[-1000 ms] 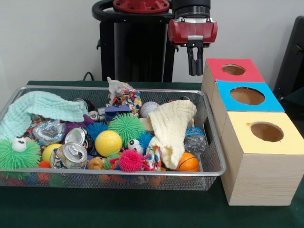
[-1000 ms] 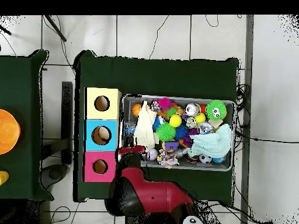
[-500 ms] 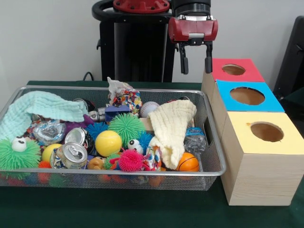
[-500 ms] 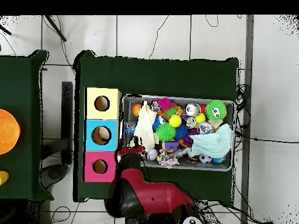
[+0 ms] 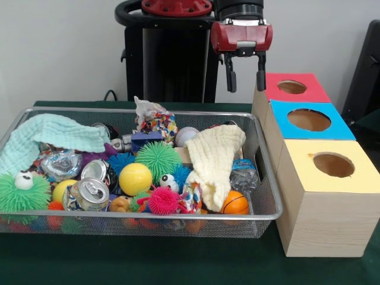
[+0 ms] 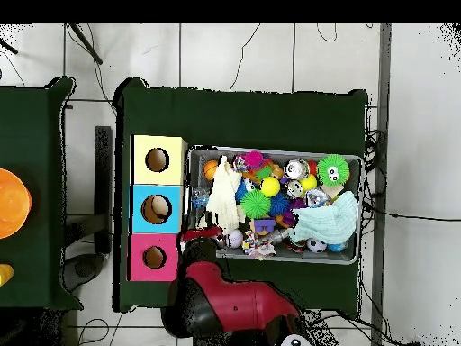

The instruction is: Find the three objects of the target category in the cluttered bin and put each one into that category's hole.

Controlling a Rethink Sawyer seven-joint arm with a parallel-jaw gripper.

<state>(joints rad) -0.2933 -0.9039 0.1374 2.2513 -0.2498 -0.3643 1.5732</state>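
Observation:
My gripper (image 5: 244, 75) hangs open and empty high above the far right corner of the wire bin (image 5: 270, 202), close to the red box (image 5: 309, 86). From above, the gripper (image 6: 202, 240) sits over the bin's corner, beside the red box (image 6: 137, 255). The bin holds crushed cans (image 5: 90, 193), spiky balls (image 5: 158, 158), a yellow ball (image 5: 135, 178), a baseball (image 5: 186, 135), an orange ball (image 5: 235, 203), a cream cloth (image 5: 218, 159) and a mint cloth (image 5: 50, 135). Three boxes with round holes stand to the right: red, blue (image 5: 335, 126) and yellow (image 5: 361, 173).
The boxes (image 6: 157, 207) form a row tight against the bin's side. A black chair (image 5: 365, 71) stands behind the boxes. A second green table with an orange object (image 6: 13, 202) lies off to the left in the overhead view.
The gripper was shut a second ago; its fingers have spread open. Its position above the bin's far right corner stays about the same.

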